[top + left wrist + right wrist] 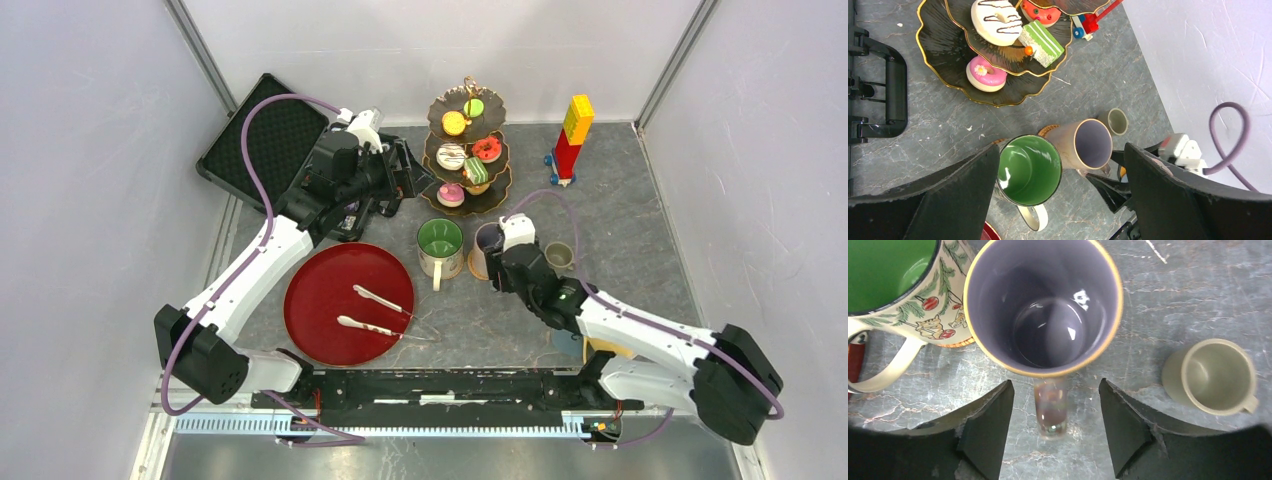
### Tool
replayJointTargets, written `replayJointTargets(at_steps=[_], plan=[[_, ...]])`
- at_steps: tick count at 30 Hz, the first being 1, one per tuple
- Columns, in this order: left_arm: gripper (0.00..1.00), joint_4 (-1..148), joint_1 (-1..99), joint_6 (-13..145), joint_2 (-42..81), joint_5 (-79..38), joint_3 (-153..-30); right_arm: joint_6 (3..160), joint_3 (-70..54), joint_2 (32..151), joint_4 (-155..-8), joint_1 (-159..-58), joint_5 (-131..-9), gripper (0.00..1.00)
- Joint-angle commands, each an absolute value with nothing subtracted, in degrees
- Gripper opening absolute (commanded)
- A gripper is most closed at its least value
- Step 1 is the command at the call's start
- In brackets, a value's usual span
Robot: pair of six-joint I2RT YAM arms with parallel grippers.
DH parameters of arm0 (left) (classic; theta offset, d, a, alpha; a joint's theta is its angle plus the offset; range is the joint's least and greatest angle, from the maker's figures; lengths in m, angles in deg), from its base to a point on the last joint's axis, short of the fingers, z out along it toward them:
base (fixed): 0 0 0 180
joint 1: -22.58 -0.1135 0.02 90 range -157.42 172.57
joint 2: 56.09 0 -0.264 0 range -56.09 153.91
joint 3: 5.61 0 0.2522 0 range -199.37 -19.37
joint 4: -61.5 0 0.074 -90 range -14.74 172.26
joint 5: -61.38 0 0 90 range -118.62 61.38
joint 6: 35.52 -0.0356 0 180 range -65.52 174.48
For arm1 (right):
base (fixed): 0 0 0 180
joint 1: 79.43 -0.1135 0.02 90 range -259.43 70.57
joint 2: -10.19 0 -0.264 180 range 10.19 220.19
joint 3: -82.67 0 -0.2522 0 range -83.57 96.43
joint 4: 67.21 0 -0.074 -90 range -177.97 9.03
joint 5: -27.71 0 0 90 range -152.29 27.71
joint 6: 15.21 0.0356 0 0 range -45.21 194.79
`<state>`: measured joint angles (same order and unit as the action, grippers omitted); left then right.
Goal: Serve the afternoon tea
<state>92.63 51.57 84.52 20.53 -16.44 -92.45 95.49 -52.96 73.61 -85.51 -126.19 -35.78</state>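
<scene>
Right gripper [1055, 385] stands open, its jaws either side of the handle [1050, 410] of the lilac mug [1048, 315] without touching it, so it grips nothing. The lilac mug stands upright just beside the green-lined mug [888, 270]. A woven coaster [955, 344] shows between their bases, and it lies under the lilac mug. The small grey cup [1213, 375] stands near them on the table [1173, 300] with no coaster. The left gripper [1060, 150] hangs open and empty beside the cake stand. Donuts [985, 72] and cakes [1043, 42] sit on the three-tier stand [943, 50]. The sweets look served and two mugs look set. The grey cup probably still needs its coaster.
</scene>
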Motion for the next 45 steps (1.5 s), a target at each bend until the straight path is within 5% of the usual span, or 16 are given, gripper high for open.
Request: replayJointTargets(at_steps=[1, 8, 13, 21, 30, 45], plan=[[1.00, 90.2, 51.4, 85.8, 19.3, -15.7, -93.0, 98.5, -47.9, 67.3, -95.9, -126.4, -31.7, 0.76], [1.00, 90.1, 51.4, 86.1, 19.1, -15.3, -93.1, 111.9, -41.0, 62.8, -123.8, -126.3, -22.9, 0.97], [1.00, 89.6, 51.4, 86.6, 18.5, -14.8, -92.8, 128.7, -39.2, 62.0, -144.3, -124.9, -15.3, 0.98], [1.00, 89.3, 51.5, 86.1, 17.6, -16.0, -92.2, 123.2, -48.2, 50.1, -133.6, -99.7, -22.0, 0.98], [1.00, 89.0, 51.8, 86.2, 17.6, -15.8, -92.1, 123.2, -46.2, 45.2, -137.9, -74.8, -27.1, 0.98], [1.00, 88.4, 52.3, 86.8, 16.1, -14.6, -92.0, 131.7, -52.0, 35.4, -148.7, -72.8, -34.5, 0.98]])
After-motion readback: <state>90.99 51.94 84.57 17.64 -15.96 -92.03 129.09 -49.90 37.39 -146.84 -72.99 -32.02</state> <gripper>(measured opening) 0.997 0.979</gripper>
